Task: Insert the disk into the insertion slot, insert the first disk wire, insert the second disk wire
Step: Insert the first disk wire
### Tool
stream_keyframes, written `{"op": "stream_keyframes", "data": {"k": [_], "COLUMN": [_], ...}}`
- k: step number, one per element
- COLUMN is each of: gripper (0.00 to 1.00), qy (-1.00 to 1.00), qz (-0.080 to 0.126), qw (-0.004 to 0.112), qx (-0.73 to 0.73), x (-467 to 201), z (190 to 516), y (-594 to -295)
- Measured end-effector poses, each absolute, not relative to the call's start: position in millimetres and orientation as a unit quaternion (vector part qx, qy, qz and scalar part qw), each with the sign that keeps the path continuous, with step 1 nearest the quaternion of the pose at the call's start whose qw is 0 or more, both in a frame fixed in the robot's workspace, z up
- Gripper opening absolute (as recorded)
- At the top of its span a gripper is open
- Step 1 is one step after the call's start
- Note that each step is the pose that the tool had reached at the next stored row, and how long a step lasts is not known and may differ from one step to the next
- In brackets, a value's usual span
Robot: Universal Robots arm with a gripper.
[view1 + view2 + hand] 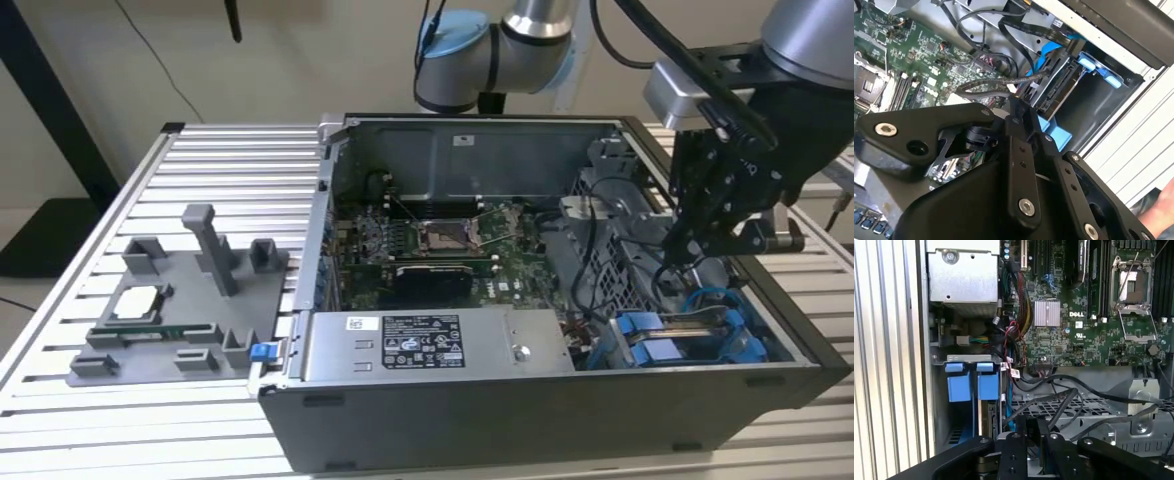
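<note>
Black and jointed, the claw (687, 240) hangs low inside the open computer case (534, 420), right over the drive corner. Its own body hides the tips, so I cannot tell whether it has hold of anything.

In the second wrist view the disk (1056, 92) looks seated in the insertion slot (1099, 107), connector end facing out. The blue carrier frame (1056, 132) is around it, and the blue tabs (1099, 67) are at the mouth. Just beside that end run a blue wire (1046, 52) and a black braided wire (984, 86), which reaches close to the claw. I cannot tell whether either is plugged in.

I'd judge the disk dense, rigid and easily hurt by knocks. It is best taken by the plastic frame's edges, never the connector. The wires look limp, so their stiff plugs are the place to hold.

Further out lie the green motherboard (427, 240) and the silver power-supply box (427, 345), with the slatted table (200, 160) around the case.
</note>
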State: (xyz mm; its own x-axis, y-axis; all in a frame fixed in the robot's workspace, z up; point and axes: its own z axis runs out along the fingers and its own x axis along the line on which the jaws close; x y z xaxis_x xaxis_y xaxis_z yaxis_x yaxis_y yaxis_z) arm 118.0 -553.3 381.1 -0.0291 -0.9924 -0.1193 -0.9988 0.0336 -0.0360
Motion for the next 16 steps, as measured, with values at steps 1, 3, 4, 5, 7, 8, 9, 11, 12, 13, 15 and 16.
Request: {"op": "stream_keyframes", "data": {"k": [1,3,4,5,7,8,9,11,12,13,15,16], "gripper": [0.00,0.00,0.00,0.00,0.00,0.00,0.00,0.00,0.00,0.00,0.00,0.00], "qy": [0.717,0.717,0.717,0.717,0.717,0.717,0.717,0.717,0.717,0.717,0.717,0.717], "qz": [0.029,0.029,0.029,0.029,0.028,0.028,0.028,0.029,0.029,0.030,0.032,0.033], "qw": [0.055,0.055,0.055,0.055,0.055,0.055,0.055,0.055,0.055,0.054,0.052,0.050], "qx": [-0.695,-0.695,-0.695,-0.695,-0.695,-0.695,-0.695,-0.694,-0.694,-0.694,-0.694,-0.694], "x": [117.9,117.9,117.9,117.9,117.9,118.0,117.9,117.9,118.0,118.3,118.9,119.2], "z": [381.0,380.8,380.7,380.7,380.7,380.7,380.7,380.7,380.6,380.5,380.4,380.4], "y": [-553.4,-553.6,-553.6,-553.6,-553.6,-553.6,-553.6,-553.6,-553.6,-553.7,-554.0,-554.1]}}
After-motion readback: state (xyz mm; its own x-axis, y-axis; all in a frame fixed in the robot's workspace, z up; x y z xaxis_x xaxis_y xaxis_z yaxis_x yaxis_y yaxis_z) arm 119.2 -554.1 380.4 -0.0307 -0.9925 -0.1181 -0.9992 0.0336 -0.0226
